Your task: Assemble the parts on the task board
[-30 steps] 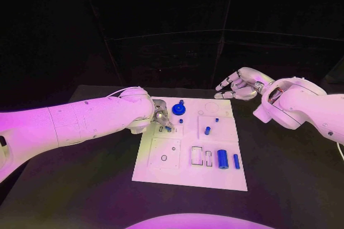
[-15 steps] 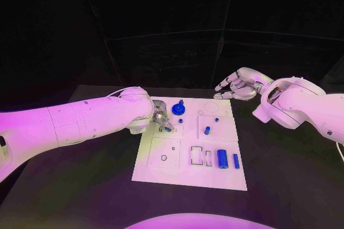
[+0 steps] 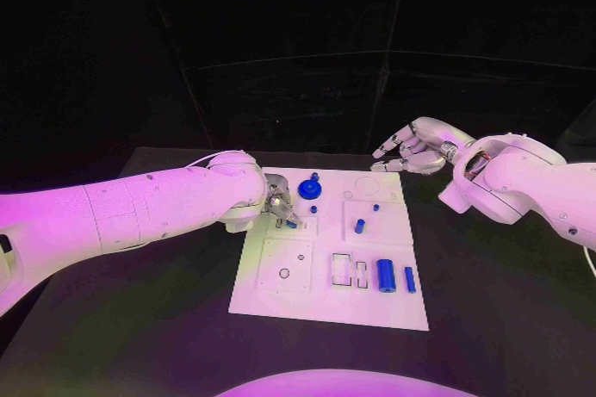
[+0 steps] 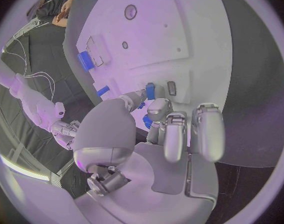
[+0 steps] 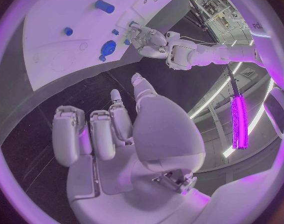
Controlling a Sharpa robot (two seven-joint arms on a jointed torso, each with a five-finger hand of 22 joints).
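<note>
Left hand pinches small blue plastic peg at fingertips, poised over white task board, likely for insertion. Right hand empty, fingers loosely apart, parked beyond board's far edge.

Task board mid-table, left hand on it, right hand behind

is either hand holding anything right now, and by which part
The left hand has its fingertips on a small blue part at the task board; whether it grips it cannot be told. The right hand holds nothing, off the board.
</note>
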